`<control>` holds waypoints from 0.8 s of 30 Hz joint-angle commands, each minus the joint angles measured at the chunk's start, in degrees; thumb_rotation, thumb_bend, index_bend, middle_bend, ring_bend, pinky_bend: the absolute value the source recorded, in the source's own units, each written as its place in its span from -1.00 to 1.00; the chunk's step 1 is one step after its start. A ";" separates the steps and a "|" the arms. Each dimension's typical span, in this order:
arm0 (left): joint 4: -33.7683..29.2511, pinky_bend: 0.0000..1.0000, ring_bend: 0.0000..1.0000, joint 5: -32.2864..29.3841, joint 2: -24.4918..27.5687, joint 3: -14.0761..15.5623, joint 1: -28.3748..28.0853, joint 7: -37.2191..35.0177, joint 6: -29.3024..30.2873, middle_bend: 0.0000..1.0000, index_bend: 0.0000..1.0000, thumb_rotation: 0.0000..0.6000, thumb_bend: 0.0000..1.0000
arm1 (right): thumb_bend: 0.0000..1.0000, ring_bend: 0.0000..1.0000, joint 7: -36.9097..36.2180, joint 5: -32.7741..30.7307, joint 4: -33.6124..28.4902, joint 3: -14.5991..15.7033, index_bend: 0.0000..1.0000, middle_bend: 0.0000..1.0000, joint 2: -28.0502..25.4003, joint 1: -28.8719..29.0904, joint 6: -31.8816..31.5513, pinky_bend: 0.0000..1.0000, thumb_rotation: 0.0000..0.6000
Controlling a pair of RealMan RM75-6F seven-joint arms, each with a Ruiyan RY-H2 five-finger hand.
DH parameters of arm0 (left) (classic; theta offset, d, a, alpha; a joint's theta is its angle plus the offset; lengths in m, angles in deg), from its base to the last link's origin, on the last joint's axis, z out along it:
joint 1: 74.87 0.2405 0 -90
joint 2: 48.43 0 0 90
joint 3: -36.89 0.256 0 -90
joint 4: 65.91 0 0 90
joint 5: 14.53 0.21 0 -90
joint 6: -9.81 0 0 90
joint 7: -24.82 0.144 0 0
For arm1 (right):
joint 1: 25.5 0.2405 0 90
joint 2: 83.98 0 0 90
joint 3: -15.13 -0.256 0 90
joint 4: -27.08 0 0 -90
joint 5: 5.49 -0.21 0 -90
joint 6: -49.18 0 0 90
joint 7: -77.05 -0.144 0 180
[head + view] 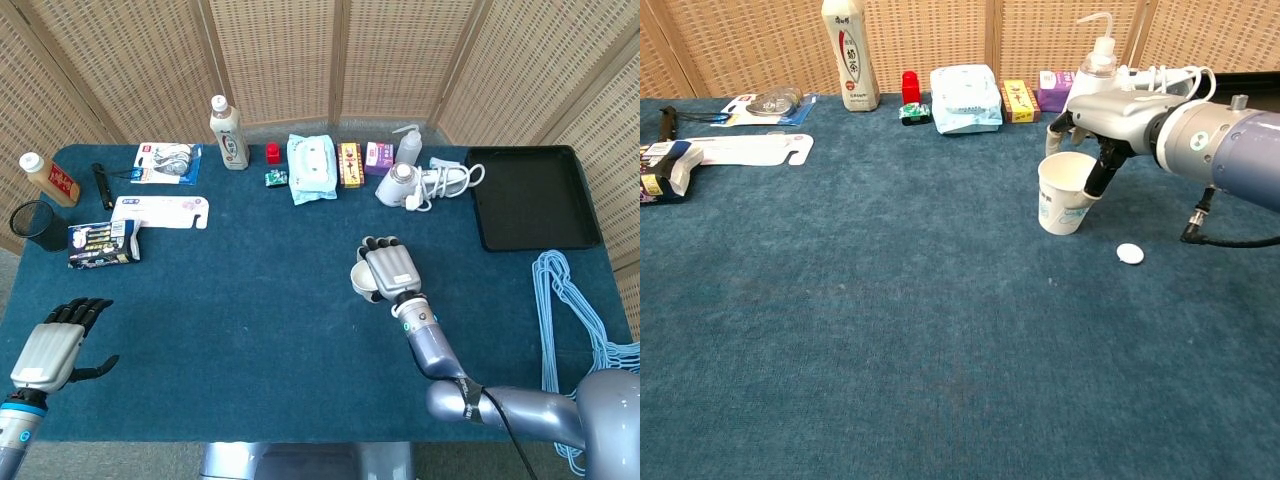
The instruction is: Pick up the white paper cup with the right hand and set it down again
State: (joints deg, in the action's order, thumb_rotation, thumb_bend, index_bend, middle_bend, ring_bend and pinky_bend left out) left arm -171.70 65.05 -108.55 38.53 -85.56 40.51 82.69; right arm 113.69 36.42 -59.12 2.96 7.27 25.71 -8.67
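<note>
The white paper cup (1062,200) stands on the blue table cloth (890,330), right of centre, leaning slightly. My right hand (1115,105) reaches over it from the right; its dark thumb lies against the cup's right rim and its fingers (1054,131) curl behind the far side, so the hand grips the cup. From the head view the right hand (390,270) covers part of the cup (360,279). My left hand (55,345) hovers at the near left table edge, fingers apart and holding nothing.
A small white disc (1130,254) lies just right of the cup. Along the back edge stand a tea bottle (850,50), a wipes pack (965,98), small boxes and a spray bottle (1098,60). A black tray (530,195) and blue hangers (570,320) lie on the right.
</note>
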 commanded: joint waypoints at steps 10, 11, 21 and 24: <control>0.38 -0.69 -0.77 0.23 0.15 0.15 0.25 -0.59 0.32 -0.65 -0.76 0.11 -0.50 | -0.52 -0.47 -11.05 3.56 -0.23 -3.57 -0.12 -0.47 -0.34 -2.31 -0.25 -0.66 0.87; 0.37 -0.69 -0.77 0.24 0.19 0.15 0.28 -0.59 0.37 -0.65 -0.76 0.11 -0.51 | -0.52 -0.47 -14.36 3.06 -0.68 -4.93 -0.12 -0.47 -0.47 -3.04 0.16 -0.66 0.88; -0.42 -0.69 -0.77 0.43 0.72 -0.06 0.28 -0.21 0.84 -0.65 -0.76 0.11 -0.50 | -0.52 -0.46 -30.40 2.33 2.31 -8.01 -0.12 -0.45 -0.95 -7.02 5.62 -0.67 0.86; -0.80 -0.69 -0.77 0.39 0.98 -0.10 0.29 0.10 0.96 -0.65 -0.76 0.10 -0.50 | -0.51 -0.46 -33.43 3.04 3.17 -7.94 -0.12 -0.45 -1.18 -7.92 7.11 -0.68 0.86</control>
State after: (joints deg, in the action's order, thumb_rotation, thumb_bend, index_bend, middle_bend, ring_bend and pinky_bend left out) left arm -172.47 65.45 -107.59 38.44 -85.27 40.58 83.63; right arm 81.77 39.11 -56.64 -4.74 6.34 18.58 -2.62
